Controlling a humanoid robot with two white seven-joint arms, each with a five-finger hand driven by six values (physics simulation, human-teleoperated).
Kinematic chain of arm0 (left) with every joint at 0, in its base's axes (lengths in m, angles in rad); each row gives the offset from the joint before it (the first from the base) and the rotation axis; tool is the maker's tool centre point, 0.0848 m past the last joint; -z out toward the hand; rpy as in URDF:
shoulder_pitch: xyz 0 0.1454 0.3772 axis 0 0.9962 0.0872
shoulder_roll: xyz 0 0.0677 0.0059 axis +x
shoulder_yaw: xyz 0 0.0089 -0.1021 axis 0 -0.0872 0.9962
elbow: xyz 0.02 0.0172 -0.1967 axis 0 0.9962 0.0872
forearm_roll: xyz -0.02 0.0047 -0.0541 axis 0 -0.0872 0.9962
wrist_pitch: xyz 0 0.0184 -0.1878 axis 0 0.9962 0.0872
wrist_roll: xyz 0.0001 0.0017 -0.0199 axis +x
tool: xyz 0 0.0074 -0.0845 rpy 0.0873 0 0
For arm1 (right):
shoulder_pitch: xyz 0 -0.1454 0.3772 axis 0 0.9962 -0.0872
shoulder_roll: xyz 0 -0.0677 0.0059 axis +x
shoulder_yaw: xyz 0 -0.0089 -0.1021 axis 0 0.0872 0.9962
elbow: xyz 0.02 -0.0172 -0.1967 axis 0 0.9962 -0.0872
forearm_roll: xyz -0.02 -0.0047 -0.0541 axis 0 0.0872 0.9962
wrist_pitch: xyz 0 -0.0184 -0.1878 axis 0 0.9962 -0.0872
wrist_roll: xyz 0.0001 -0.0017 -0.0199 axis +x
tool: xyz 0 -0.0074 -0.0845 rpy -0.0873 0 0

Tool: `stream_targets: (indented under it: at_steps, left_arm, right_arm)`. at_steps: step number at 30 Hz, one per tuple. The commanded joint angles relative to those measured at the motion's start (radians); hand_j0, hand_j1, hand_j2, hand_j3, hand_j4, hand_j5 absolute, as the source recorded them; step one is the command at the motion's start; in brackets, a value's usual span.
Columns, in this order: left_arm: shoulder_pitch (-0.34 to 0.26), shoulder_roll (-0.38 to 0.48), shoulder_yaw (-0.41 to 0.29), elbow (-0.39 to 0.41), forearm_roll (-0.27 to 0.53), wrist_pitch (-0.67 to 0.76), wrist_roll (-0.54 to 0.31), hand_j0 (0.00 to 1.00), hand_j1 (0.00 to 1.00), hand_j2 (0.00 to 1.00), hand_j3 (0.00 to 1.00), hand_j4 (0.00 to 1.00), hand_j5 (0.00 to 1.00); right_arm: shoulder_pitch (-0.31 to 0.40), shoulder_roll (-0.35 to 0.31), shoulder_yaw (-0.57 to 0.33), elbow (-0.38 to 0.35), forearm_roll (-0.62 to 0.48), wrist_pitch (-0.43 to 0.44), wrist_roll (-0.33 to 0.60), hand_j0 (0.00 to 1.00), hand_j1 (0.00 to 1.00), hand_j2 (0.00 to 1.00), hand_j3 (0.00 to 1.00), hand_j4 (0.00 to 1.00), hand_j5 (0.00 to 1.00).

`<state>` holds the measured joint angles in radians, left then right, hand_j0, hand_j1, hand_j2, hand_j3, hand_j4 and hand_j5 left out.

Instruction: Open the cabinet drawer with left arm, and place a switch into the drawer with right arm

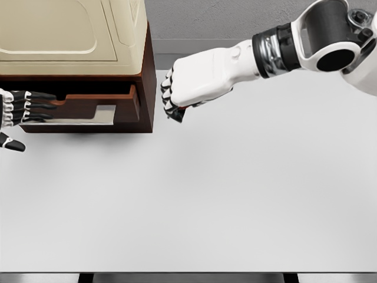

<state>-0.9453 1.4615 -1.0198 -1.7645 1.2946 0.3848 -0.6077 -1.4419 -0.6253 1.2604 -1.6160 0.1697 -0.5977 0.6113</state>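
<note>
Head view: the switch is seen only as a small dark piece with a reddish edge, poking out below the curled fingers of the right hand, which is closed around it. It is held above the white table, just beside the right face of the cabinet and outside the drawer. The drawer is pulled partly out of the brown cabinet body, and it looks dark inside. At the drawer's left end the left hand is seen at the picture's left edge, its dark fingers stretched flat towards the drawer front; whether anything is gripped by them cannot be told. A cream-coloured top section sits on the cabinet. The right arm is extended in from the upper right.
</note>
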Motion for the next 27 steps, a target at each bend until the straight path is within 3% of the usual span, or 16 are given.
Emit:
stream_targets:
  at_steps: [1, 5, 27]
  left_arm:
    - [0.0, -0.001, -0.02, 0.0, -0.018, 0.028, -0.003, 1.0, 1.0, 1.0, 1.0, 1.0, 1.0]
    - [-0.003, 0.0, -0.017, 0.0, 0.029, 0.074, -0.003, 1.0, 1.0, 1.0, 1.0, 1.0, 1.0]
    - [0.003, -0.009, -0.02, -0.001, 0.035, 0.157, -0.003, 1.0, 1.0, 1.0, 1.0, 1.0, 1.0]
  right_arm:
    - [0.0, -0.004, -0.001, -0.007, -0.01, 0.003, 0.0, 0.44, 0.44, 0.44, 0.44, 0.44, 0.44]
    - [-0.014, -0.004, -0.001, -0.008, -0.024, 0.003, 0.0, 0.44, 0.44, 0.44, 0.44, 0.44, 0.44]
    - [-0.035, 0.016, -0.003, -0.002, -0.035, 0.027, 0.0, 0.44, 0.44, 0.44, 0.44, 0.44, 0.44]
